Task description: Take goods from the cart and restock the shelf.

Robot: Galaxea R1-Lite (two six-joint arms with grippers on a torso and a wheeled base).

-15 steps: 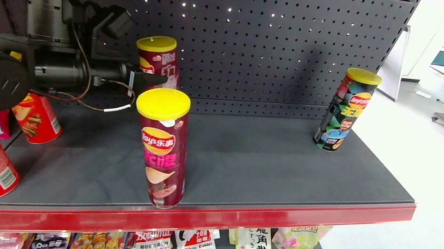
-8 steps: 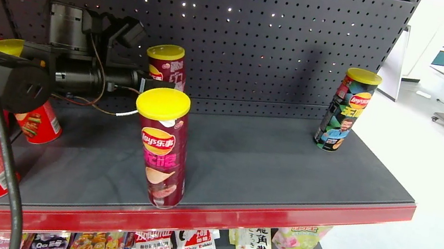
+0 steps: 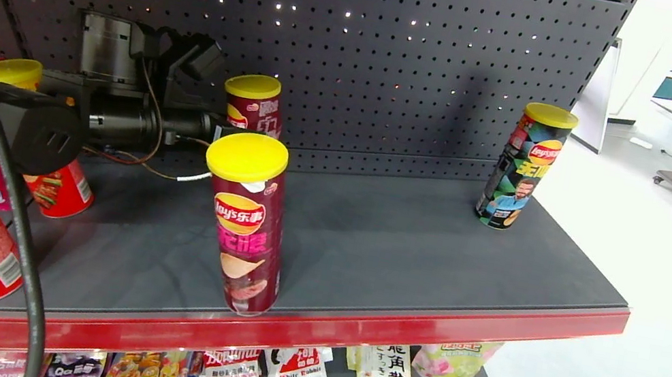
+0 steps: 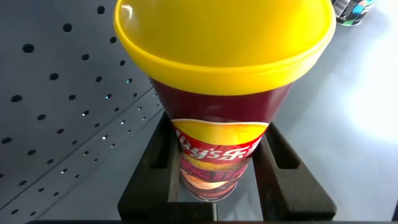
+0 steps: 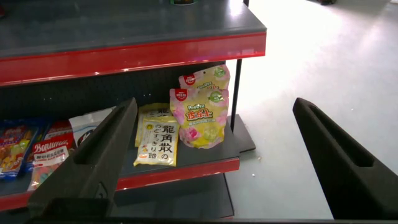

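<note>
Shelf (image 3: pixel 408 249): we see the left gripper (image 4: pixel 217 186) clamped on the held chip can (image 4: pixel 224 62) at the back, near the pegboard (image 3: pixel 401 55), behind the front can (image 3: pixel 247 221) standing at the red edge. Right gripper (image 5: pixel 216 104) spread wide, empty, facing snack bags (image 5: pixel 155 140) below.

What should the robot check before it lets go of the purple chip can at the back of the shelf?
1. Left end effector grips the held can: ok, a finger on each side.
2. Held can upright: ok.
3. Its base resting on the shelf: cannot tell; the front can hides it.
4. Bare shelf around the held can: ok in the left wrist view.
5. Right end effector open and free: ok, low by the snack bags.
</note>
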